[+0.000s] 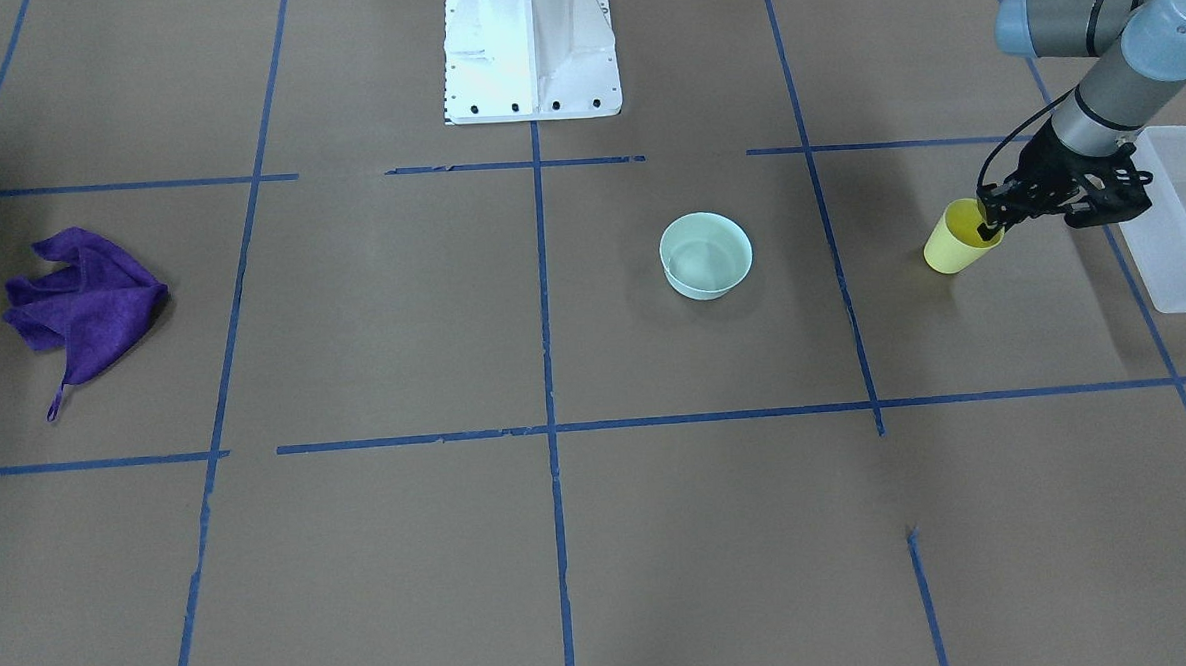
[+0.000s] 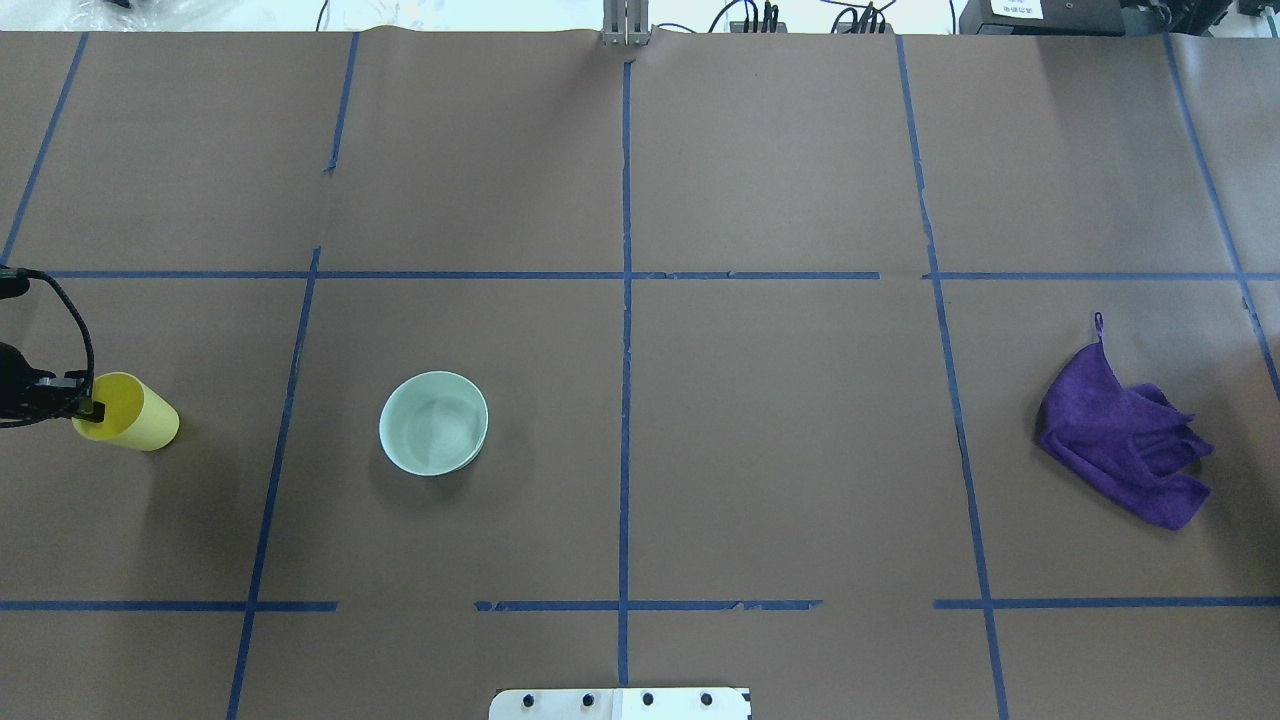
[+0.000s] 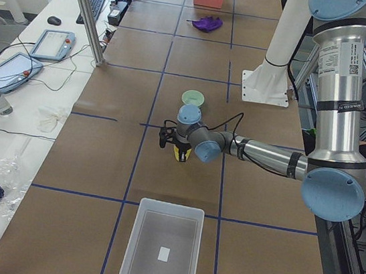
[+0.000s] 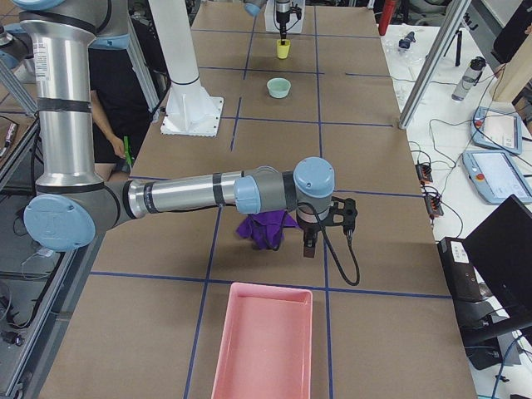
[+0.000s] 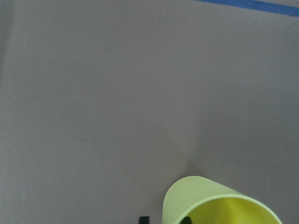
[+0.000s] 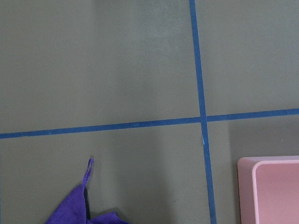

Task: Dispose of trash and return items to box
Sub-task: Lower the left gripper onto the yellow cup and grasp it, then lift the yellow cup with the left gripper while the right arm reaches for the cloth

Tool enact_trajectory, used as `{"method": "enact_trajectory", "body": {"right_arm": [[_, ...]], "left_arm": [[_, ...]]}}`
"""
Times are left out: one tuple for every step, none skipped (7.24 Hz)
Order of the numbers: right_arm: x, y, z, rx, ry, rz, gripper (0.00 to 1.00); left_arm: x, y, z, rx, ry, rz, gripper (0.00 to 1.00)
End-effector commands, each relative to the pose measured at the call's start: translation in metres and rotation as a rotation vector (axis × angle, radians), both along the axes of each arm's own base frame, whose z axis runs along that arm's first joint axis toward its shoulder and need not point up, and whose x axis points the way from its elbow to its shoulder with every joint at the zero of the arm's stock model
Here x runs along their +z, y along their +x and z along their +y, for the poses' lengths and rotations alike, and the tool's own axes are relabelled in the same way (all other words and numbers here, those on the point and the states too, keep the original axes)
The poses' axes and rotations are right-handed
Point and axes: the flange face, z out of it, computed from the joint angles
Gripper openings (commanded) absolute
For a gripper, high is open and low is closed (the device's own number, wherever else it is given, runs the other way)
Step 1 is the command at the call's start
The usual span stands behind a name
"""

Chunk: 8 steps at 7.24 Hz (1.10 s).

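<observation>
The yellow cup [image 1: 959, 239] is upright, its mouth under my left gripper [image 1: 989, 224], which is closing on its rim with one finger inside. The cup stands on the brown table, a shadow under it. It also shows in the overhead view [image 2: 128, 412] and in the left wrist view [image 5: 219, 203]. The translucent white box [image 1: 1184, 237] stands close beside the left gripper, and looks empty in the exterior left view [image 3: 161, 249]. My right gripper [image 4: 312, 241] hovers by a purple cloth [image 4: 262, 229]; it is open.
A pale green bowl [image 1: 706, 256] stands upright near the table's middle. The crumpled purple cloth [image 2: 1125, 440] lies on the robot's right side. A pink bin [image 4: 262, 341] sits at that end of the table. The white robot base [image 1: 530, 45] stands at the table's edge.
</observation>
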Motion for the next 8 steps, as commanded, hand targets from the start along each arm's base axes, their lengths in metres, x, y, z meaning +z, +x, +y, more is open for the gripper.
{"method": "enact_trajectory", "body": {"right_arm": [[-0.002,0.0,-0.001,0.0,0.003,-0.003,1.0],[-0.002,0.0,-0.001,0.002,0.001,-0.003,1.0],[-0.003,-0.001,-0.001,0.001,0.001,-0.005,1.0],[-0.002,-0.003,-0.001,-0.005,0.0,-0.002,1.0],[0.0,-0.013,-0.001,0.005,-0.037,0.001,1.0],[-0.006,-0.027,0.0,0.036,-0.083,0.01,1.0],[-0.014,-0.05,0.002,0.031,-0.077,0.031,1.0],[-0.022,-0.079,0.001,0.018,-0.052,0.022,1.0]], "left_arm": [[-0.013,-0.01,0.002,-0.004,0.015,0.021,0.0],[-0.029,-0.022,-0.002,-0.027,0.038,0.039,0.0],[-0.042,-0.047,-0.011,-0.06,0.052,0.067,0.0],[-0.061,-0.066,-0.014,-0.019,0.077,0.071,0.0],[-0.081,-0.085,-0.017,0.007,0.098,0.025,0.0],[-0.094,-0.112,-0.022,0.008,0.127,-0.012,0.0],[-0.091,-0.13,-0.025,0.014,0.153,-0.034,0.0],[-0.08,-0.147,-0.029,0.05,0.184,-0.067,0.0]]}}
